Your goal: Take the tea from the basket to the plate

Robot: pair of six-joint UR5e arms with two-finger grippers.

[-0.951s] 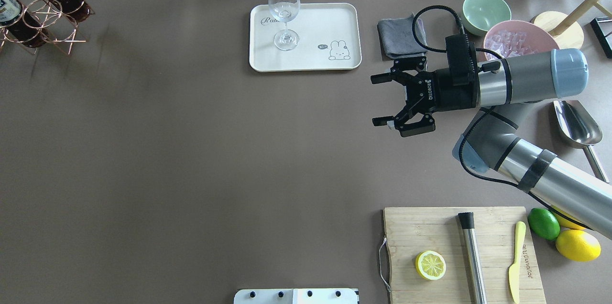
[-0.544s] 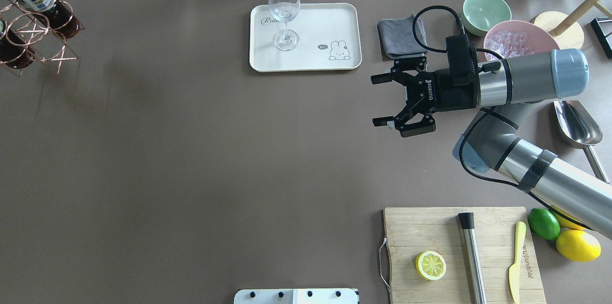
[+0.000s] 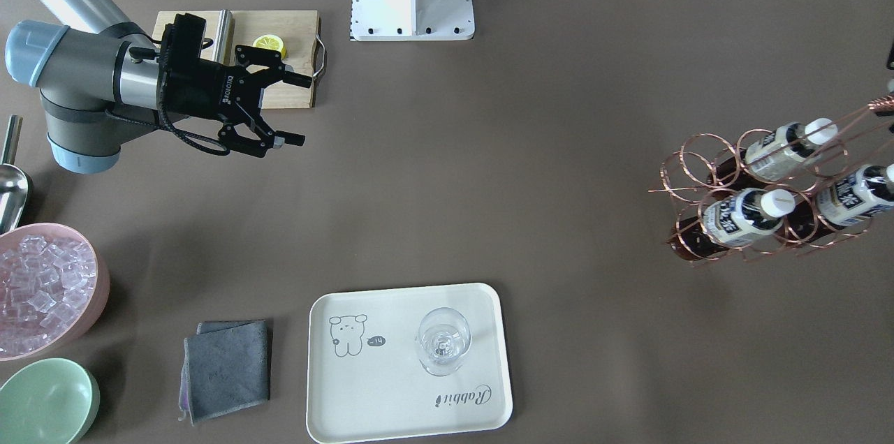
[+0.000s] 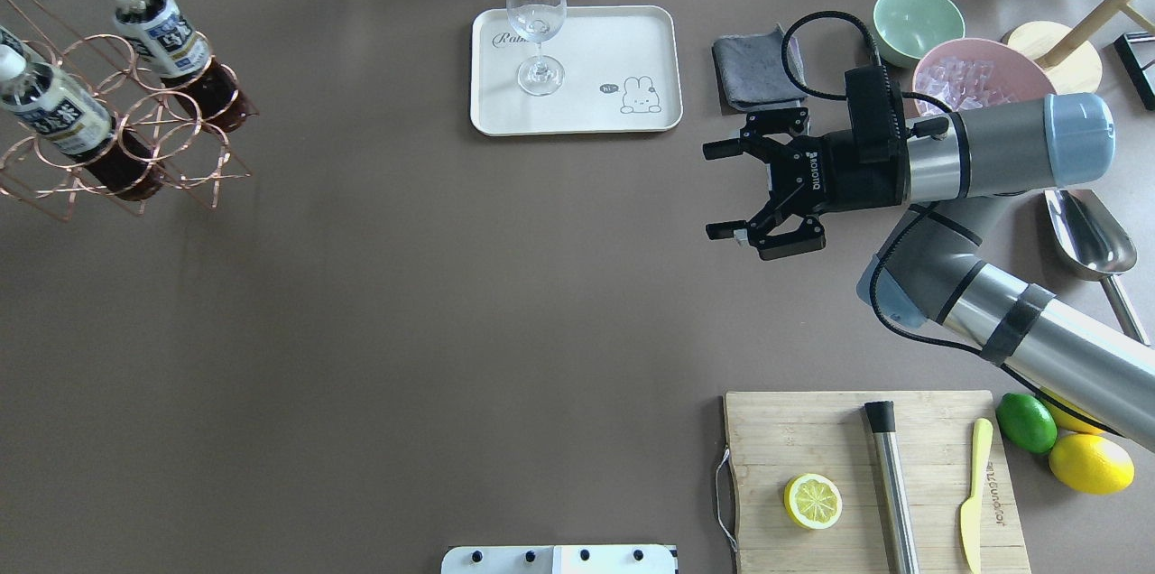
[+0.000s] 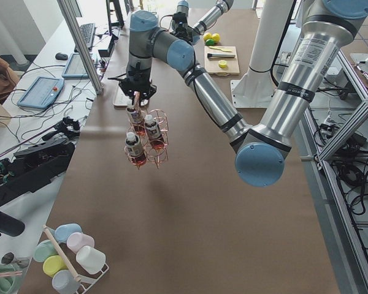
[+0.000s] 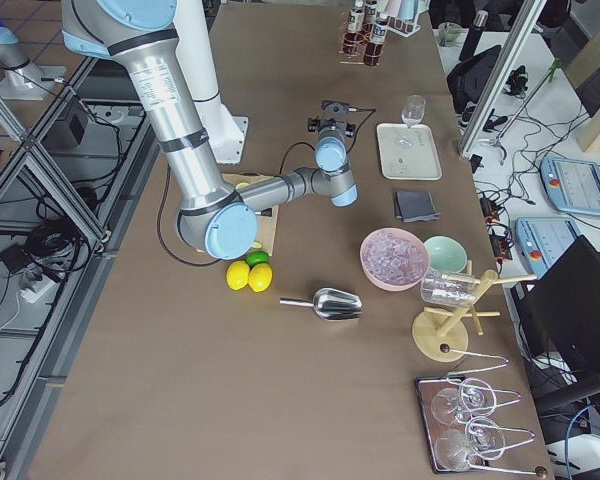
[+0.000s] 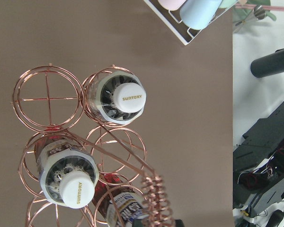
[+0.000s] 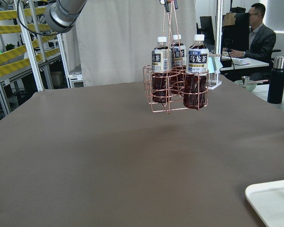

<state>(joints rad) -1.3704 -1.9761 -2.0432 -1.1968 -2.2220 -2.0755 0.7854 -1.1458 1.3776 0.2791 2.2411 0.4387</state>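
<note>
The basket (image 4: 171,118) hangs by its tall handle above the table's left end, and my left gripper (image 8: 169,4) is shut on the top of that handle. It holds three tea bottles (image 3: 740,217) with white caps, which stand upright in its rings (image 8: 170,101). From above, the left wrist view shows the caps (image 7: 131,98) and the coiled handle (image 7: 154,198). The plate (image 4: 586,105) lies at the far middle of the table, well to the right of the basket. My right gripper (image 4: 713,189) hovers open and empty, right of the plate.
A stemmed glass (image 4: 537,23) stands on the plate's left part. A grey cloth (image 4: 758,69), green bowl (image 4: 918,23), pink bowl of ice (image 4: 979,73) and metal scoop (image 4: 1087,236) lie far right. A cutting board (image 4: 866,475) sits near right. A person (image 8: 260,33) sits beyond the left end.
The basket with its bottles has moved right and nearer, further into the overhead view. The right arm has barely shifted and its gripper stays open.
</note>
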